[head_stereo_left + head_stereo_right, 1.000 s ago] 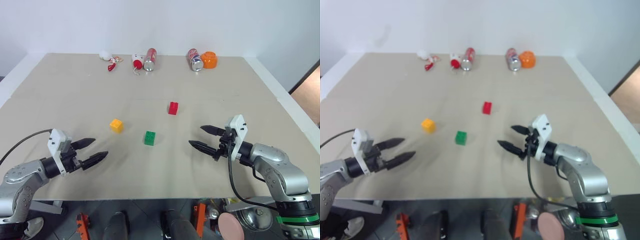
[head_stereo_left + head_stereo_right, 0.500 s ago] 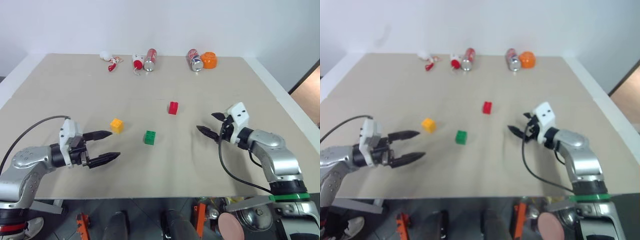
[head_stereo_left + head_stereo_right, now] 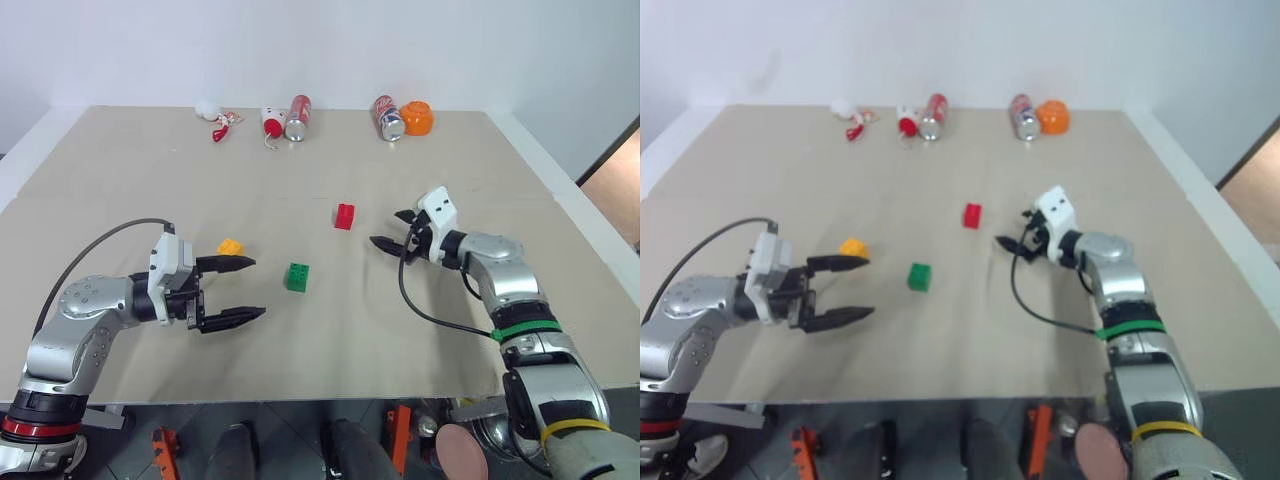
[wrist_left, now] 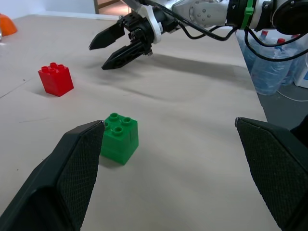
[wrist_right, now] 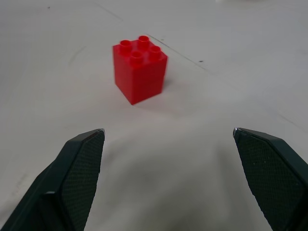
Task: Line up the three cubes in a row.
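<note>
Two spread end effectors (left [image 3: 232, 290], right [image 3: 392, 229]) flank scattered cubes; cans [image 3: 298, 118] lie beyond.

Two silver-grey metal arms with rounded joint housings, each ending in a white block-shaped wrist module and a claw of two tapered black fingers. The left claw [image 3: 232, 290] has a grey cable looping back from its wrist module along the arm; the right claw [image 3: 392, 230] trails a black cable that hangs in a loop. The right arm carries a green band and, lower down, a yellow one. Inner finger pads [image 4: 72, 183] show a fine cross-hatched texture.
</note>
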### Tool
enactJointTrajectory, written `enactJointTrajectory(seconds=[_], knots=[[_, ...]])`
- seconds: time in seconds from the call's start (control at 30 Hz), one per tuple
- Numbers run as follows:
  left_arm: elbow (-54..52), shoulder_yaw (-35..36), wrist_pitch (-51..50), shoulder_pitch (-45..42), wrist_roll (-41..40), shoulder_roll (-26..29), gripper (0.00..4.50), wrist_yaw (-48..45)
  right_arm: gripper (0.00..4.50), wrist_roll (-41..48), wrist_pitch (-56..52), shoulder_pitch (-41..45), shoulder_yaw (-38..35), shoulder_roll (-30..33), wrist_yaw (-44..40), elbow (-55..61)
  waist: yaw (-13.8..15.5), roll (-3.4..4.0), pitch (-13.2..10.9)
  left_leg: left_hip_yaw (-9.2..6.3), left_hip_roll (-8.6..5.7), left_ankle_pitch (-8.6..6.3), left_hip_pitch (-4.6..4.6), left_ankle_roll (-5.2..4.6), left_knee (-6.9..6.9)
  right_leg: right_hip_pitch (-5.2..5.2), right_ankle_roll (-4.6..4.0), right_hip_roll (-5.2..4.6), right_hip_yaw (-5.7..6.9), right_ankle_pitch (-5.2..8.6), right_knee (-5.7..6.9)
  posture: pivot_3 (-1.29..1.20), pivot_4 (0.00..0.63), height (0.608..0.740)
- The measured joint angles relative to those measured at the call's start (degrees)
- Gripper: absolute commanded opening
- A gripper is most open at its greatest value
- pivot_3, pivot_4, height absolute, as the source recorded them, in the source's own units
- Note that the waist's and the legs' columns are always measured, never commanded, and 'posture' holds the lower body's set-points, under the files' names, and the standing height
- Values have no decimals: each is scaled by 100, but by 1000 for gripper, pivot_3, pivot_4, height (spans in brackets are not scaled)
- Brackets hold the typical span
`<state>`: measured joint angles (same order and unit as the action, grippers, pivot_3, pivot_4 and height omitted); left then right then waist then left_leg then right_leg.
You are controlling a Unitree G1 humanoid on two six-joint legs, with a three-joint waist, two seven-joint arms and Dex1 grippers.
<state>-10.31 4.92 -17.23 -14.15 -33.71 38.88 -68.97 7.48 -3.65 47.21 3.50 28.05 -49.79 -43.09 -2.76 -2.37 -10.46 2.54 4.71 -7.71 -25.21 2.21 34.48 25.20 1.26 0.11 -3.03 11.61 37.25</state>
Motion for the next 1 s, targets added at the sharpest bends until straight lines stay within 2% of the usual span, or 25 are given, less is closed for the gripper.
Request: enactJointTrajectory(seconds=[0.23, 0.5, 1.0], knots=[[-63, 6, 59, 105, -12, -23, 4493, 160, 4421, -223, 414, 577, 49, -366, -150, -1125, 0, 0, 0, 2, -1, 1, 2, -1, 7, -1, -7, 0, -6, -1, 2, 0, 150, 740], [-215, 96, 65, 108, -183, -171, 4493, 330, 4421, -466, 796, 1134, 29, -583, 128, -2164, 0, 0, 0, 3, -1, 1, 2, -2, 6, -1, -6, 1, -10, -3, 4, 0, 150, 740], [-274, 108, 62, 108, -175, -229, 4493, 578, 4421, -727, 995, 1510, 2, -803, 588, -2744, 0, 1, 0, 4, -1, 1, 4, -2, 6, 0, -7, 4, -15, -4, 6, 0, 150, 740]])
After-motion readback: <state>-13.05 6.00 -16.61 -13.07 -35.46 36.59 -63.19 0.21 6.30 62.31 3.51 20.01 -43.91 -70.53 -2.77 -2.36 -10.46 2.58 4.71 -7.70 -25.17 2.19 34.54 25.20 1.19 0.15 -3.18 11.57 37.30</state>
